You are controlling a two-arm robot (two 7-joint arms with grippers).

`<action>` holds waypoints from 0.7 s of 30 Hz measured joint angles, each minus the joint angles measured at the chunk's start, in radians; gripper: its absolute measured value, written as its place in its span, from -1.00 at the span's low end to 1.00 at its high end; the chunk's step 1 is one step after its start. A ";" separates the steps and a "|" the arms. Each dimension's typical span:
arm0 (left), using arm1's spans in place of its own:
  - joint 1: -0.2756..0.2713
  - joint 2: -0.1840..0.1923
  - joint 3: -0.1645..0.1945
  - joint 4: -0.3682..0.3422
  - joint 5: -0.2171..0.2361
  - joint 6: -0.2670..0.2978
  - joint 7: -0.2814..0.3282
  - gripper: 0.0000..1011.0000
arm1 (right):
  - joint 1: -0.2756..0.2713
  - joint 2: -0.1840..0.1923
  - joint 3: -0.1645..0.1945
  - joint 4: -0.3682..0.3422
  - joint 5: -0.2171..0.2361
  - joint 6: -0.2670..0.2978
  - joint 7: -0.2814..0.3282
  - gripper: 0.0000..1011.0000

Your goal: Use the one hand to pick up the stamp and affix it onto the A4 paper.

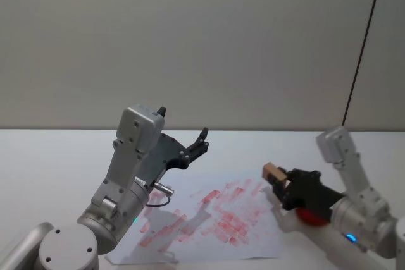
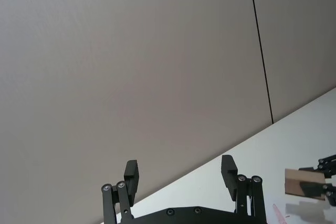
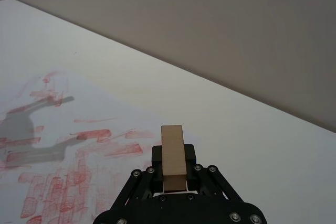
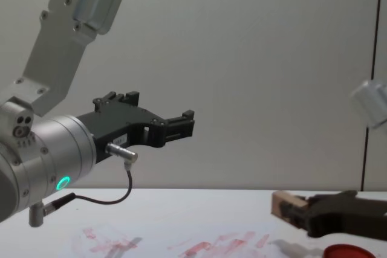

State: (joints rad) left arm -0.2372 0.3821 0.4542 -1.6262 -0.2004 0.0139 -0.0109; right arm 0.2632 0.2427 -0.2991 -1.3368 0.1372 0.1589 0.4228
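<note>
Wooden stamp (image 1: 273, 171) sits in right gripper (image 1: 283, 179) by A4 paper (image 1: 209, 222), left gripper (image 2: 178, 174) raised.

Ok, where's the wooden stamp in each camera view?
Head: the stamp is right of centre, held by the right tool.
Left wrist: stamp at the lower right edge.
Right wrist: stamp at bottom centre.
Chest: stamp at lower right.
Shared landmark: the red-smeared A4 paper.

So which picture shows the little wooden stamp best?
The right wrist view: the stamp sits close and central, gripped in the right pincer. The head view shows it small, near the paper; the chest view, from the side, low down; the left wrist view, far off.
</note>
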 joint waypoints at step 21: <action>0.000 0.000 0.000 0.000 0.000 0.000 0.000 0.98 | -0.076 0.072 0.045 -0.066 0.039 0.029 -0.024 -0.57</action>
State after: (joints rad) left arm -0.2372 0.3821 0.4542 -1.6262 -0.2004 0.0139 -0.0109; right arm 0.1873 0.3152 -0.2542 -1.4024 0.1765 0.1881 0.3989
